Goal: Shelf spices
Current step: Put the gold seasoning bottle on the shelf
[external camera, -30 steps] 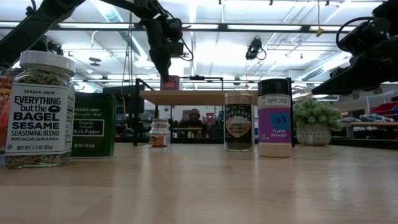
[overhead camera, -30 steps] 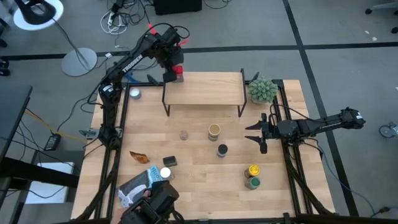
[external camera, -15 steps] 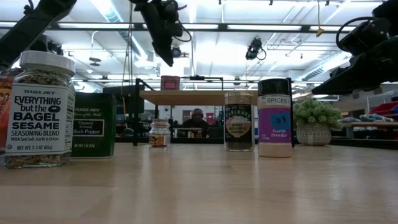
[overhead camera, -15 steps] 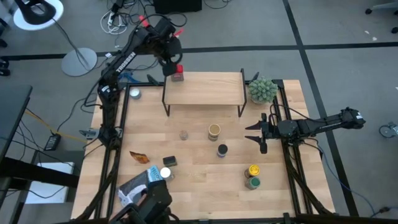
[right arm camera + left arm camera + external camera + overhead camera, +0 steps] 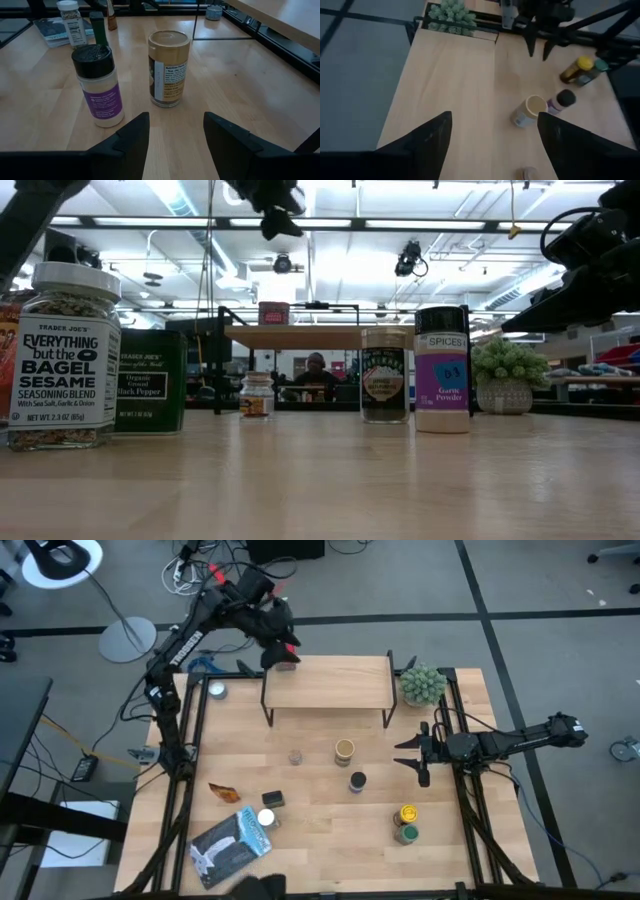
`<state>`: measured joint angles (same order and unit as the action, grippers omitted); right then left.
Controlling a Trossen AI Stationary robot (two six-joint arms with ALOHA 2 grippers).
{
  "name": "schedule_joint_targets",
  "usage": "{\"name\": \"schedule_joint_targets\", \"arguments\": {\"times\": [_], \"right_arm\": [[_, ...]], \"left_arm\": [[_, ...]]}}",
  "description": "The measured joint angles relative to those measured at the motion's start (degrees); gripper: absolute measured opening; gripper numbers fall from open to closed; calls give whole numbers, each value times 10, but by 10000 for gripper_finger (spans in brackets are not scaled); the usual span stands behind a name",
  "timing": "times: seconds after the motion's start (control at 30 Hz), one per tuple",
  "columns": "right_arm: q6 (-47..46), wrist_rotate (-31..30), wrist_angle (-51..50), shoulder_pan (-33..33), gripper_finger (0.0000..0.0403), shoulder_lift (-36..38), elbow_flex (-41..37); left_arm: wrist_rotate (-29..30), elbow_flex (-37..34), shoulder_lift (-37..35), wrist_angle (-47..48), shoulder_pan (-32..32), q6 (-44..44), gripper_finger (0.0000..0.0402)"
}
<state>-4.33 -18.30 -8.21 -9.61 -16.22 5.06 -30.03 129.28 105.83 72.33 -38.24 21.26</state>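
i saw a light-wood table (image 5: pixel 320 830) on a grey floor with dark seams, cables lying behind it; the low view looked into a bright room with ceiling strip lights, where a person (image 5: pixel 316 366) sat far off. one shelf (image 5: pixel 327 683) stood at the table's far edge, and one small red spice tin (image 5: pixel 273 313) sat on its corner. my left gripper (image 5: pixel 277 641) hung above that tin, apart from it, its fingers spread and holding nothing. my right gripper (image 5: pixel 412 752) waited near the table's right edge, fingers parted and empty; just ahead of it stood one tan-lidded jar (image 5: pixel 169 68) and one dark-lidded garlic powder jar (image 5: pixel 98 85), two in all, with a yellow and green pair (image 5: pixel 406 823) off to its side. one plant (image 5: pixel 422 684) stood beside the shelf.
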Motion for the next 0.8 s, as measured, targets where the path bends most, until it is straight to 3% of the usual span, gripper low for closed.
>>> {"name": "schedule_joint_targets", "arguments": {"times": [0.13, 0.33, 0.47, 0.57, 0.8], "right_arm": [[0, 0, 0, 0, 187, 0, 0], [0, 0, 0, 0, 187, 0, 0], [0, 0, 0, 0, 187, 0, 0], [0, 0, 0, 0, 187, 0, 0], [0, 0, 0, 0, 187, 0, 0]], "left_arm": [[75, -68, -15, -97, 61, -38, 282], [117, -182, -30, -261, 148, -100, 273], [211, -273, -48, -343, 213, -138, 272], [264, -351, -72, -387, 255, -161, 272], [323, -597, -186, -582, 338, -252, 272]]}}
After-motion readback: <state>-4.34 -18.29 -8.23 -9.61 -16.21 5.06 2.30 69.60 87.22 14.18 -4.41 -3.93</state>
